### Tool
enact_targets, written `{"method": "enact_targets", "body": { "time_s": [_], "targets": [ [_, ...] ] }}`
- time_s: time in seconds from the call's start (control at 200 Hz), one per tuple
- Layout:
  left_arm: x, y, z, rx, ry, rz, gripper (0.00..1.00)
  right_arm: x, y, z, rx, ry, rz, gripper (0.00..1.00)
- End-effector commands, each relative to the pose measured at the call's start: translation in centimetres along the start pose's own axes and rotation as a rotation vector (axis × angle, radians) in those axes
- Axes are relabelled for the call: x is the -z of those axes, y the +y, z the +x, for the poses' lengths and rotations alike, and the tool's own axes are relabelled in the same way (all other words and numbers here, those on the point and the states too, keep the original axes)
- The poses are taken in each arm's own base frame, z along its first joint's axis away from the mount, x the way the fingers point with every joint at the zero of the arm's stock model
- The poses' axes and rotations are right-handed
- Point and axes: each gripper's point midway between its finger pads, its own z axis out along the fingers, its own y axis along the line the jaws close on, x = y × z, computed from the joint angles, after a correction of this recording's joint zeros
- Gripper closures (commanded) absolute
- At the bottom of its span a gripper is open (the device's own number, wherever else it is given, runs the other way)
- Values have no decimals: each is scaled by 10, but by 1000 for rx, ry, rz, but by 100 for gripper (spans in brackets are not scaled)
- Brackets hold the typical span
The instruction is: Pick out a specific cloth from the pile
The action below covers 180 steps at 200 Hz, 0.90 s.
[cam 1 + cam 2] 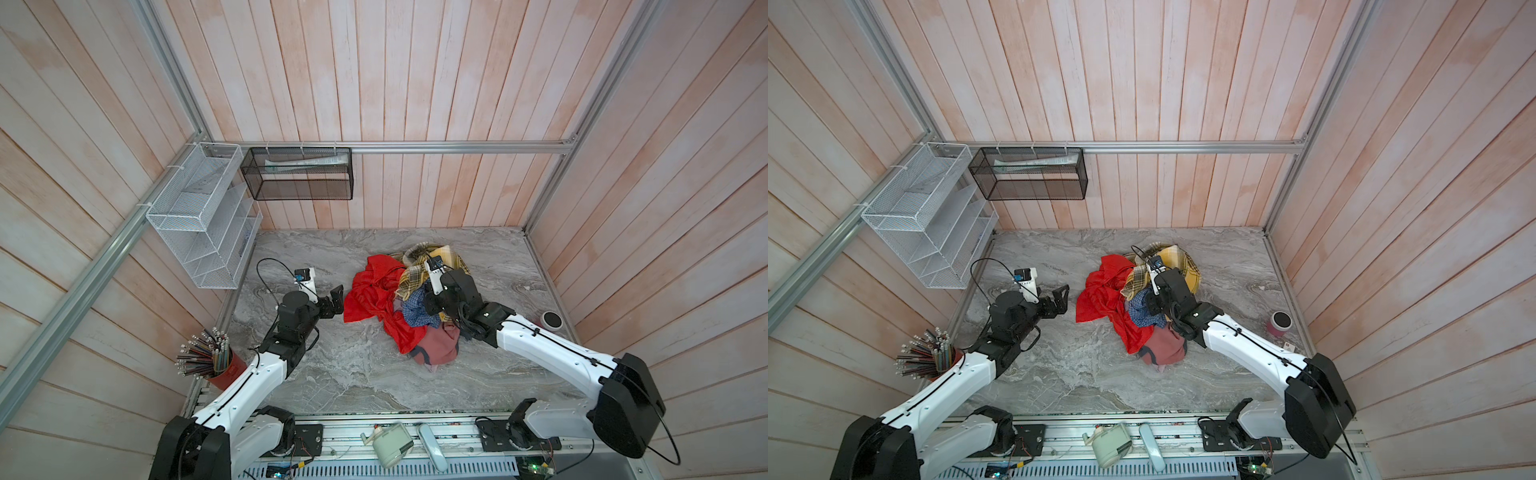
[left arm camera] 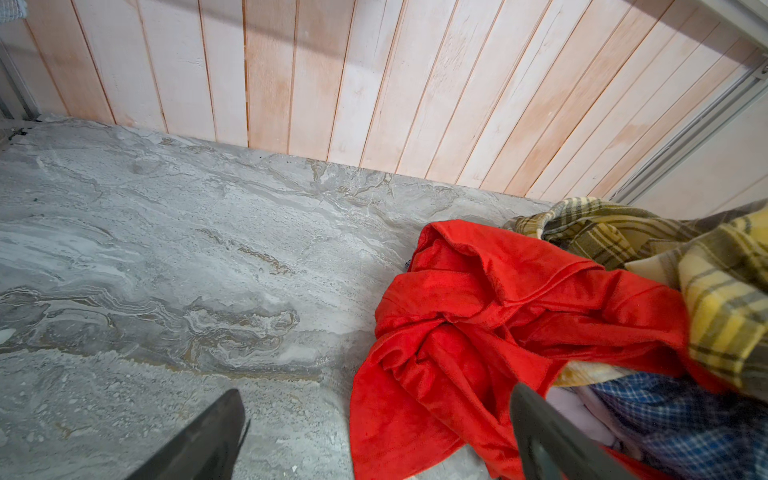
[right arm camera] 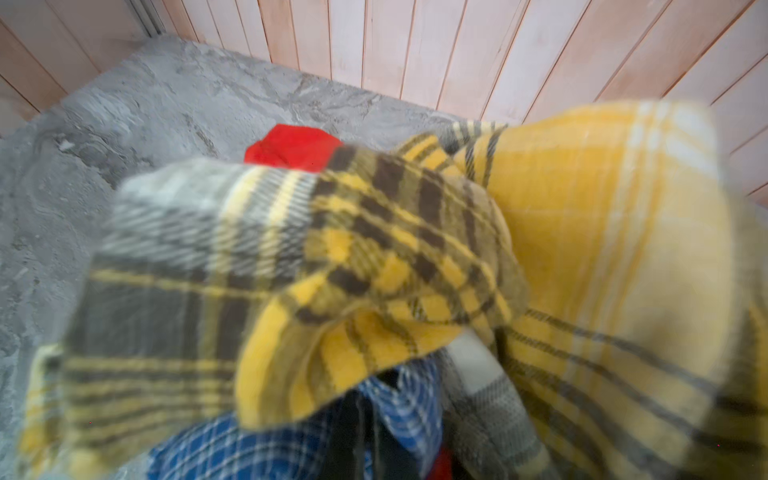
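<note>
The pile (image 1: 440,349) lies mid-table: a red cloth (image 1: 374,295), a yellow-brown plaid (image 1: 419,270), a dusty pink garment and the cloth (image 1: 415,309), blue with a fine check. My right gripper (image 1: 430,306) reaches down into the heap from the right. In the right wrist view its dark fingers (image 3: 353,432) are pressed together with the cloth (image 3: 216,449) bunched around them, under a plaid fold. My left gripper (image 1: 336,297) hovers wide open just left of the red cloth, holding nothing. In the left wrist view the left gripper (image 2: 376,392) frames the red cloth's (image 2: 478,332) edge.
A red cup of pencils (image 1: 220,365) stands at the front left edge. A white wire rack (image 1: 199,216) and a black mesh basket (image 1: 297,174) hang on the back-left walls. A small round pink container (image 1: 552,320) sits by the right wall. Bare marble table (image 1: 353,374) lies in front.
</note>
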Motion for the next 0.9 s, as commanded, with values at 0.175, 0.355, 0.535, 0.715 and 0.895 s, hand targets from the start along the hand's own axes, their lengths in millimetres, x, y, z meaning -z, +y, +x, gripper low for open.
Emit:
{"method": "enact_targets", "body": {
  "time_s": [0.175,0.355,0.535,0.715,0.895],
  "targets": [
    [-6,-7,10,-9,38,49,0,-11,-24,28,-91,77,44,94],
    [-11,-16,15,-29,66,77,0,3,-5,5,-31,22,-70,51],
    [-12,-19,17,-49,79,72,0,29,7,-10,-5,3,-61,28],
    [-11,-21,18,-52,86,73,0,55,20,-11,-16,9,-44,21],
    [-7,-52,25,-104,121,195,5,65,24,-3,-33,26,-13,21]
  ]
}}
